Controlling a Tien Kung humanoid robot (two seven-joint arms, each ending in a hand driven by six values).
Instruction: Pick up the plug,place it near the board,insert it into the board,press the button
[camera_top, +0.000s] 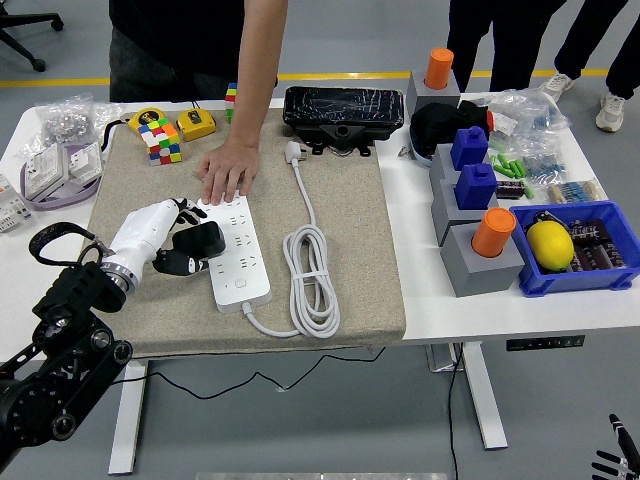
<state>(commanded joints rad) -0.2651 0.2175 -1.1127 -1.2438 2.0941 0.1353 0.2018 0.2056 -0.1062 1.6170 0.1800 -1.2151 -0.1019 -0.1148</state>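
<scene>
On the beige mat (340, 280) in the head view we count one white board (237, 250) and one white plug (294, 152), lying loose near the mat's far edge on its coiled cable (310, 280). One left hand (180, 240) sits at the board's left edge, fingers curled around a black plug. One person's hand (226, 172) presses the board's far end.
</scene>
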